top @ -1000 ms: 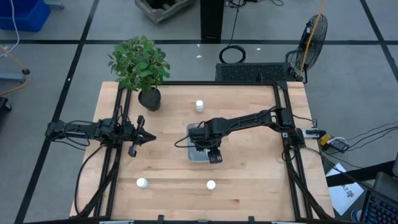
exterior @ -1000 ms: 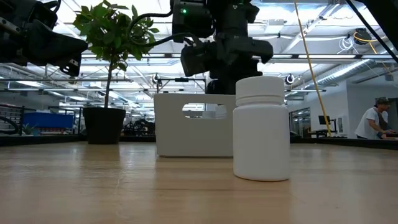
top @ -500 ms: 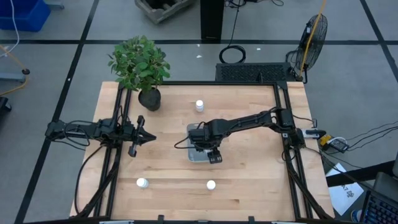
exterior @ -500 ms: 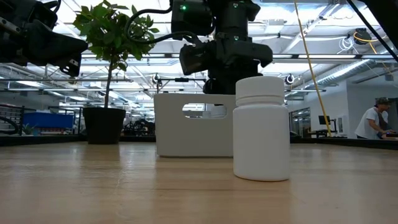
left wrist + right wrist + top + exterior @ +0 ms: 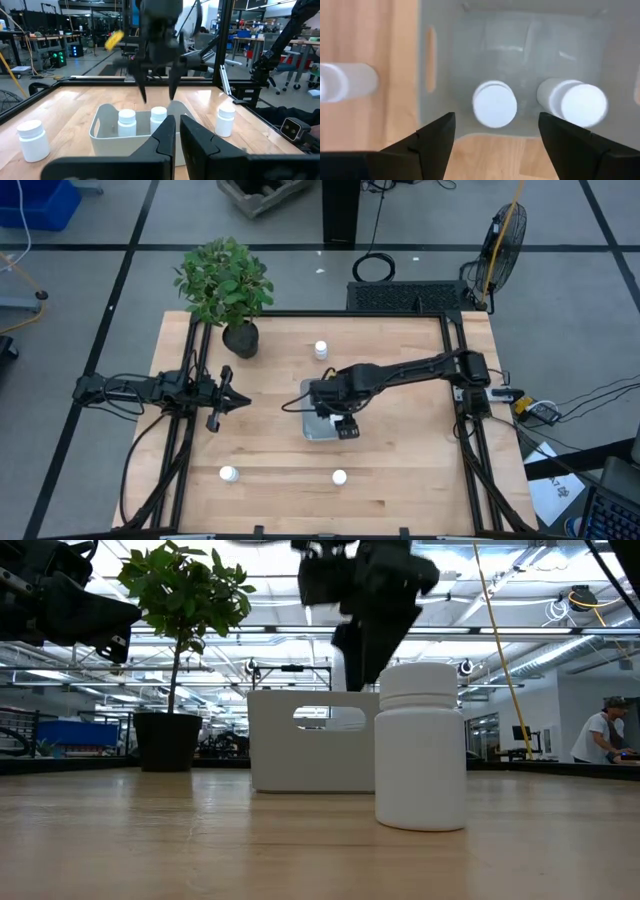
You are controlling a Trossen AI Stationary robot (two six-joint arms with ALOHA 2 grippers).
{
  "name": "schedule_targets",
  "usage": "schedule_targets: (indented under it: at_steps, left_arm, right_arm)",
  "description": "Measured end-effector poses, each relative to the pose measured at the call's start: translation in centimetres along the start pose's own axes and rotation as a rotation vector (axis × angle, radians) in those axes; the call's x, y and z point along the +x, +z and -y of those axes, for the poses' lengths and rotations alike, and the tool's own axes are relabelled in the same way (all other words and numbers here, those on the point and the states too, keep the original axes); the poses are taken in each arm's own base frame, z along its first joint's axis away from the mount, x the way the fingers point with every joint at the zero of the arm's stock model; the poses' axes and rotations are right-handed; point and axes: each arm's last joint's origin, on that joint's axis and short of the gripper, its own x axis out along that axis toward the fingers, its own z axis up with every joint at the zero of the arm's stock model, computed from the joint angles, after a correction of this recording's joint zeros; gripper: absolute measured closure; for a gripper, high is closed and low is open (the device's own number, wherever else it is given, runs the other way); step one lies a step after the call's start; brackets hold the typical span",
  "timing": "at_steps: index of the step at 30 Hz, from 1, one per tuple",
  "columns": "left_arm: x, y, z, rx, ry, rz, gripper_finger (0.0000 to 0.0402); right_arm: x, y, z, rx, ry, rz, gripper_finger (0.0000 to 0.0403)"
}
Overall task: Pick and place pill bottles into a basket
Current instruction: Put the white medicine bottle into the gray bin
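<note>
Right now my right gripper [image 5: 333,412] hangs spread and empty over the basket [image 5: 316,430], where two pill bottles [image 5: 494,104] stand upright. Three more stand on the surface [image 5: 400,460]: one behind the basket [image 5: 321,350], two in front [image 5: 340,477]. I'd judge the front-centre one lies closest to this arm. My left gripper [image 5: 240,402] waits pressed together, well apart.
</note>
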Motion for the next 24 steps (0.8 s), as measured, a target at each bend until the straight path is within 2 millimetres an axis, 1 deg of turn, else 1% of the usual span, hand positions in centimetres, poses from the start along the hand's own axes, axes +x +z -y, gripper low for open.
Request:
schedule_targets:
  at_steps: [4, 8, 13, 17, 20, 24]
  left_arm:
    - [0.0, 0.0, 0.0, 0.000, 0.000, 0.000, 0.0371]
    - [0.0, 0.0, 0.0, 0.000, 0.000, 0.000, 0.0371]
    - [0.0, 0.0, 0.0, 0.000, 0.000, 0.000, 0.0371]
    - [0.0, 0.0, 0.0, 0.000, 0.000, 0.000, 0.0371]
    - [0.0, 0.0, 0.0, 0.000, 0.000, 0.000, 0.0371]
    - [0.0, 0.0, 0.0, 0.000, 0.000, 0.000, 0.0371]
  right_arm:
    - [-2.4, -0.1, -0.8, 0.055, 0.041, 0.082, 0.0123]
    - [-3.9, 0.0, -2.1, 0.055, 0.111, 0.161, 0.0126]
    - [-3.9, 0.2, -5.1, -0.002, 0.147, 0.185, 0.0126]
    - [-3.8, 0.2, -8.1, -0.049, 0.172, 0.194, 0.0124]
    - [-3.8, 0.2, -10.4, -0.095, 0.176, 0.236, 0.0121]
    - [-3.9, 0.1, -12.4, -0.136, 0.173, 0.270, 0.0120]
